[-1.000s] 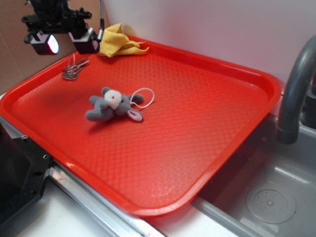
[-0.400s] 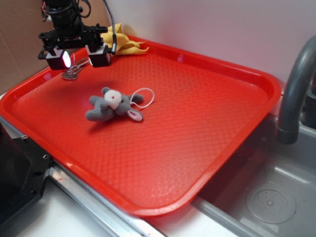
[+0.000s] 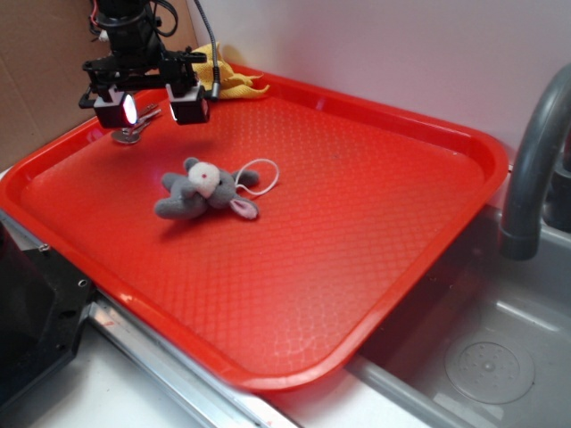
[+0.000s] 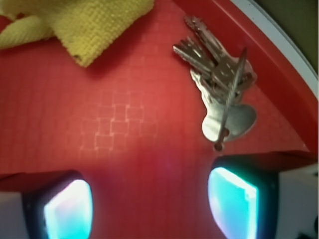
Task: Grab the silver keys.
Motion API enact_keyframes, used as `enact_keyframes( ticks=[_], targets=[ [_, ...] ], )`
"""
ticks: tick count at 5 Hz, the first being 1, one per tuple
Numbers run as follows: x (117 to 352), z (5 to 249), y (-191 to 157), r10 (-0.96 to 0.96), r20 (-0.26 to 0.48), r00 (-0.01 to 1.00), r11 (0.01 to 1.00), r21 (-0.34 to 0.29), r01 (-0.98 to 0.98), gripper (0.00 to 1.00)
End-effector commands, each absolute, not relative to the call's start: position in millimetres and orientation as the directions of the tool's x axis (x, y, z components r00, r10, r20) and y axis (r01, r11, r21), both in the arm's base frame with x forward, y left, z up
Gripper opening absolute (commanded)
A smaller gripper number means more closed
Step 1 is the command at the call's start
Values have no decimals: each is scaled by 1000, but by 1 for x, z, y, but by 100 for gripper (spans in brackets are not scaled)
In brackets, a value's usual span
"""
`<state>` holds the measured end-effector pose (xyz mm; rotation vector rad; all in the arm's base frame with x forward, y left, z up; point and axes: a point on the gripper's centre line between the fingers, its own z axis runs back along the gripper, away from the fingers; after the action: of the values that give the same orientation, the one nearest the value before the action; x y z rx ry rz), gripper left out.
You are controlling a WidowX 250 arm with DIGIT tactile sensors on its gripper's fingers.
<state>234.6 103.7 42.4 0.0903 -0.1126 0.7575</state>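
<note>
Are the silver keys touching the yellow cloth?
Apart. The wrist view shows bare red tray between the silver keys and the yellow cloth.

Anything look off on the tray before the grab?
Nothing damaged or spilled. The silver keys lie flat near the tray's edge, below the open end effector, a little toward one of its fingers. The plush mouse lies on its side.

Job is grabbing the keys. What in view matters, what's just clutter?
Matters:
small bunch of silver metal keys
open black pincer, empty

Clutter:
grey plush mouse
crumpled yellow cloth
red plastic tray
grey tap
</note>
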Motion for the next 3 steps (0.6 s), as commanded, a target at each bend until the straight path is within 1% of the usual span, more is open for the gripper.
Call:
enact_keyframes(
  ticks=[1,2,3],
  targets=[
    [235,41,137,702,197,684,691,45,-722,100],
    [241,36,150,697,215,685,690,63,-721,100],
    [241,32,161,701,213,680,682,79,-727,100]
  ],
)
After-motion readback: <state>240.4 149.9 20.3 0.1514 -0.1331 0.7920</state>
